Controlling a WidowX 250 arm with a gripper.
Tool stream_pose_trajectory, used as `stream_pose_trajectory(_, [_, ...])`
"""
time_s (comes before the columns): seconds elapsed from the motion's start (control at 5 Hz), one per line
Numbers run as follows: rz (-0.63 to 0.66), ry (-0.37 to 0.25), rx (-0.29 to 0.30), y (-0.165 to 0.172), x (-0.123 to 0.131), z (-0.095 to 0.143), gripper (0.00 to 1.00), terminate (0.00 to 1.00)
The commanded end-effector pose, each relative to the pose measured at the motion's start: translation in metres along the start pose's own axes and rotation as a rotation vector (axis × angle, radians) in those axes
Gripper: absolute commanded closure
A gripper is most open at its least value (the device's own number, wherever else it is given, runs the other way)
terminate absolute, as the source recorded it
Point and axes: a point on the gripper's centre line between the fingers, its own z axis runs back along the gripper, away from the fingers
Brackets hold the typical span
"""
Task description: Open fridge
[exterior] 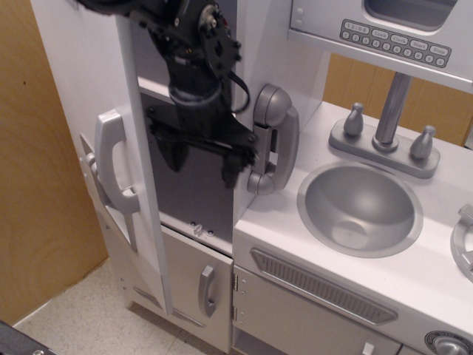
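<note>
Up at the left side of the toy kitchen, the fridge [111, 148] stands with its large door swung outward, so the door's edge and its curved silver handle [111, 159] face the camera. Its interior shows a white shelf edge and a grey back wall; the black arm covers most of the upper compartment, and I cannot tell what sits on the shelf.

The gripper [201, 155] hangs in front of the opening, below the shelf, with its two black fingers spread well apart and nothing between them. One fingertip [230, 171] sits close beside the toy phone [272, 140], a rounded grey plastic handset mounted on the white side wall; whether they touch is unclear.

Below the fridge is one shorter plain door with a small handle [207, 290]. To its right, one cabinet front carries a long vent grille [321, 288].

On the white counter lies one round sink basin [360, 208], smooth silver and bowl-shaped, with nothing in it. Behind it stands one faucet [388, 111] flanked by two knobs, all matte silver. At the top right edge, a microwave panel [395, 41] shows two rows of small oval buttons. Light wood panelling borders the left edge.
</note>
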Motion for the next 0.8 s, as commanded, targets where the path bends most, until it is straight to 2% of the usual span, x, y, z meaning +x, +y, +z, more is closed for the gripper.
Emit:
stream_pose_trajectory(0.0, [-0.031,0.021,0.028,0.034,-0.02,0.015,0.0,0.0])
stream_pose_trajectory(0.4, [-0.09,0.05,-0.001,0.068,-0.059,0.028,0.0,0.0])
stream_pose_trajectory(0.6, [-0.106,0.035,-0.002,0.096,-0.071,0.033,0.0,0.0])
